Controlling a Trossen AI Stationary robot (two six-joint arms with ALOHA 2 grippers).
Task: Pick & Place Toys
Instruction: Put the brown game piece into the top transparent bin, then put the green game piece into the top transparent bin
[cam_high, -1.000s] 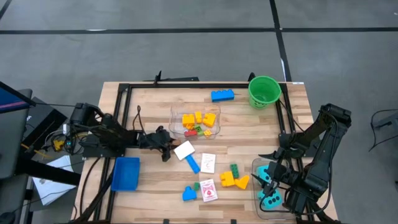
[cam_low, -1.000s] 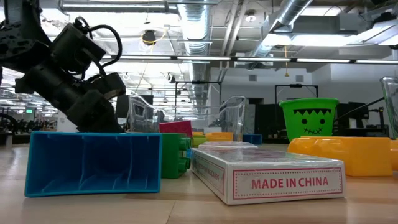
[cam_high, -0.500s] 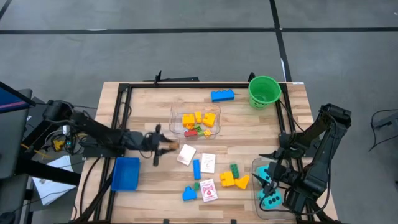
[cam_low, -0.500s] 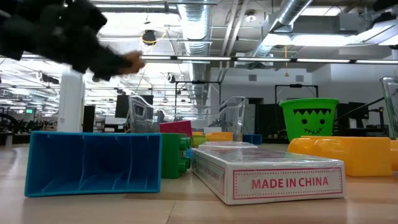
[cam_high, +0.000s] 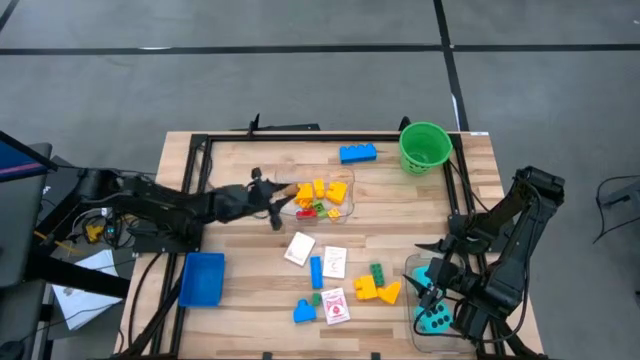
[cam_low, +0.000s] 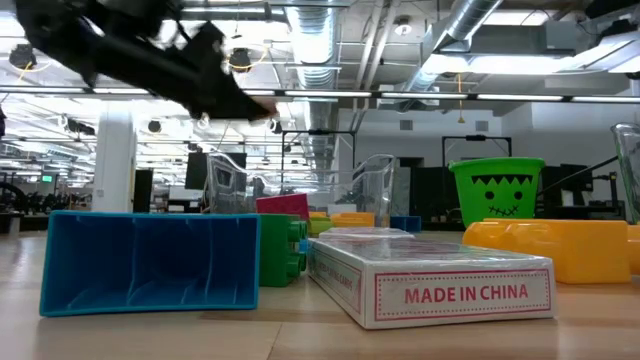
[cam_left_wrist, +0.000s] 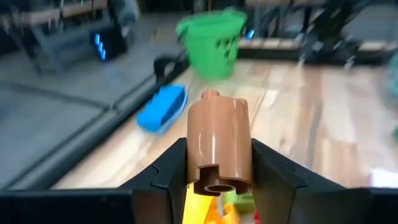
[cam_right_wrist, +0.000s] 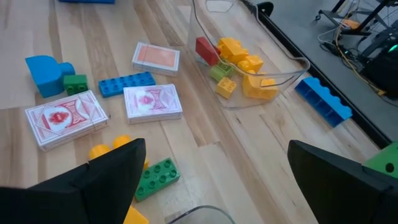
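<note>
Left gripper (cam_high: 283, 192) is out over the table at the near edge of the clear tub (cam_high: 345, 207), clamped on a brown cylindrical brick (cam_left_wrist: 219, 144); the left wrist view shows the brick upright between the two dark fingers (cam_left_wrist: 168, 171), stud end away from the wrist. Just ahead of the gripper, inside the tub, sit yellow bricks (cam_high: 318, 190) with a red brick (cam_right_wrist: 206, 50) and small green pieces. Farther ahead, past the tub, lie a blue brick (cam_high: 357, 153) and the green bucket (cam_high: 424, 147). Off to the gripper's side, on bare wood toward the front of the table, are loose toys: a card box (cam_high: 298, 248), a flat blue brick (cam_high: 316, 272), a second card box (cam_high: 334, 261), a third card box (cam_high: 335, 306), a blue block (cam_high: 303, 311), a green brick (cam_high: 377, 273) and a yellow piece (cam_high: 377, 290). Blue tray (cam_high: 202, 279) sits behind the gripper, beside the arm. Right gripper (cam_high: 432, 292) waits at the table's right front corner, fingers spread wide and holding nothing, over a second clear tub (cam_high: 411, 268) with teal dice (cam_high: 435, 320). In the low view the left arm is raised above the table, well clear of the toys.
</note>
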